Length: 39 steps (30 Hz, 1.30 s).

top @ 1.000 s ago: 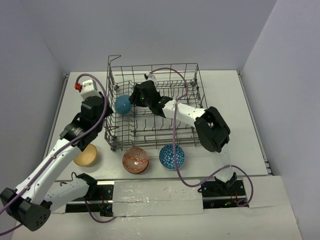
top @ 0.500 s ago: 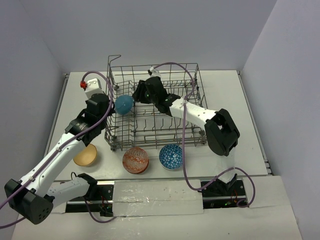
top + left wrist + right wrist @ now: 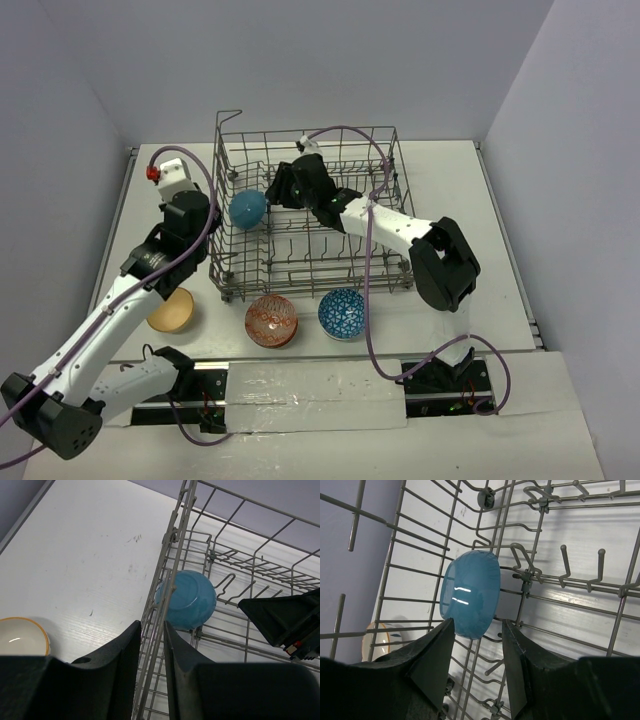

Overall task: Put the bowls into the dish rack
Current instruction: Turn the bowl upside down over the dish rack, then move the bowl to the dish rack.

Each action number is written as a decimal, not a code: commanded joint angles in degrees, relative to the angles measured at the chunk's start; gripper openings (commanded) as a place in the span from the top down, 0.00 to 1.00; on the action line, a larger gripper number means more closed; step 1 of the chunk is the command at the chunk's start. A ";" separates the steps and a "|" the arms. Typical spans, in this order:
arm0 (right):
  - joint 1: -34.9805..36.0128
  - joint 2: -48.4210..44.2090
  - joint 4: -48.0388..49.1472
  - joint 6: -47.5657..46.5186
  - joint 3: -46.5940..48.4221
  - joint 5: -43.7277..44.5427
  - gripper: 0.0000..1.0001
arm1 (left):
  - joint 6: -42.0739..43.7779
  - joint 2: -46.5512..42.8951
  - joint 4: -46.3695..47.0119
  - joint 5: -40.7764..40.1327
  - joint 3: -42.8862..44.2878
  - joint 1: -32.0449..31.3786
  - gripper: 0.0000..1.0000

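The grey wire dish rack [image 3: 330, 250] stands mid-table. A plain blue bowl [image 3: 247, 209] stands on edge inside it at the left wall; it also shows in the left wrist view [image 3: 187, 599] and the right wrist view [image 3: 471, 594]. My right gripper [image 3: 274, 194] is inside the rack, open and empty [image 3: 476, 627], its tips just short of the bowl's lower edge. My left gripper [image 3: 208, 227] is at the rack's left wall. Its jaws [image 3: 152, 635] are a little apart with the wall's wires showing between them. A tan bowl [image 3: 172, 309], a red patterned bowl [image 3: 271, 320] and a blue patterned bowl [image 3: 343, 313] sit on the table in front of the rack.
The rack's raised corner handle [image 3: 229, 117] is at the far left. Upright tines [image 3: 580, 565] fill the rack floor to the right of the blue bowl. The tan bowl also shows at the left of the left wrist view [image 3: 20, 637]. White walls close in the table.
My right gripper has moved slightly up and to the right, leaving the blue bowl standing in place. My left wrist has shifted slightly beside the rack wall.
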 commanded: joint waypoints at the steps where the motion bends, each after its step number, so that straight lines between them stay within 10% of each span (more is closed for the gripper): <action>1: -0.56 -2.22 2.72 -0.45 -0.74 -0.70 0.49 | 0.77 -2.08 2.12 -1.95 -0.56 0.25 0.69; 21: -1.26 -3.27 3.33 -1.15 -2.67 -2.28 0.51 | 0.68 4.33 -1.57 -0.55 1.55 0.25 0.71; 27: -1.53 -2.39 -1.66 -4.22 1.01 -5.17 0.70 | 0.42 5.30 -2.27 -0.98 1.99 0.16 0.98; 39: -1.26 -0.90 -4.93 -7.65 3.83 -11.06 1.00 | 1.12 5.92 -2.36 -1.78 1.99 0.25 1.00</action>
